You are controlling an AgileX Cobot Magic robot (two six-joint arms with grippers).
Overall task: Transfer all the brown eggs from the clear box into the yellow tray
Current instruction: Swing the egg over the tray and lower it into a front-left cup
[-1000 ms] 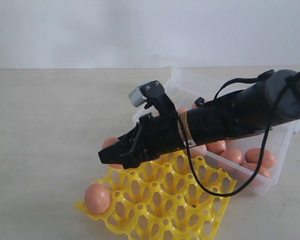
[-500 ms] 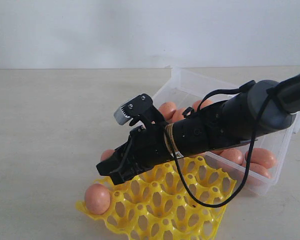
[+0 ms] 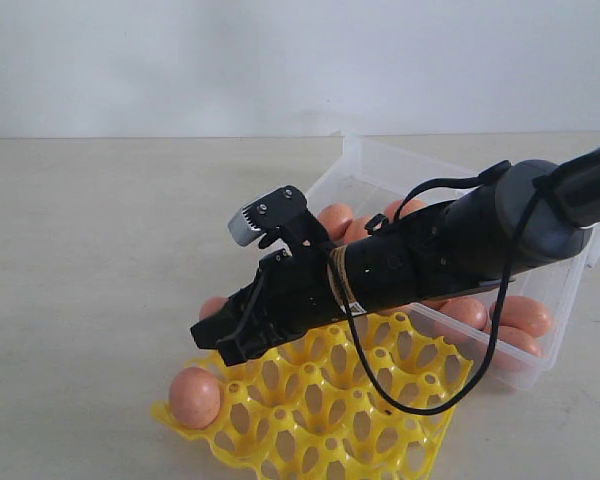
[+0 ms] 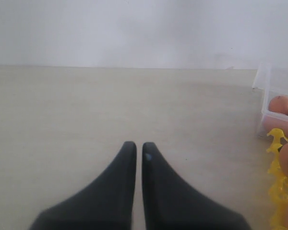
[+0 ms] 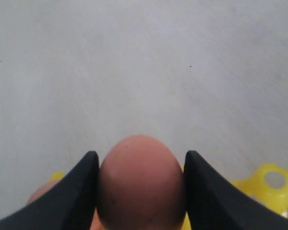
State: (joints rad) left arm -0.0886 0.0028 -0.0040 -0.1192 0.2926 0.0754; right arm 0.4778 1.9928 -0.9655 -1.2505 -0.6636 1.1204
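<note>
**Right tool holds a brown egg at the yellow tray's rim**

A black right tool (image 3: 225, 338), on an arm reaching across the pale desk (image 3: 90, 250) from its right side, pinches one smooth reddish-brown oval egg (image 5: 140, 184) between its two fingers. One finger presses each flank. The egg's long axis runs along the fingers, with its rounded end pointing out past the tips. The arm slopes down toward the desk's left edge, so the egg hangs tilted, not upright.

A bright yellow plastic egg tray (image 3: 420, 400) lies well away from the desk's far edge, the one by the white wall. The held egg hangs just above the tray's rim on the side toward the desk's left edge. Open cups lie below it and slightly toward the right. Whether a cup sits squarely beneath cannot be told. Another brown egg (image 3: 195, 397) sits in a corner cup, near the tool's tips but apart from them.

The placing move seems to turn on this small downward gap. It calls for a short descent, probably tipping the egg more end-down.

A large clear plastic box (image 3: 352, 165) stands just beyond the tray, toward the desk's far right. More brown eggs (image 3: 520, 315) lie inside.

The black left tool (image 4: 135, 146) has its fingers pressed nearly together, holding nothing, over bare desk. The right arm is the nearer one.
</note>
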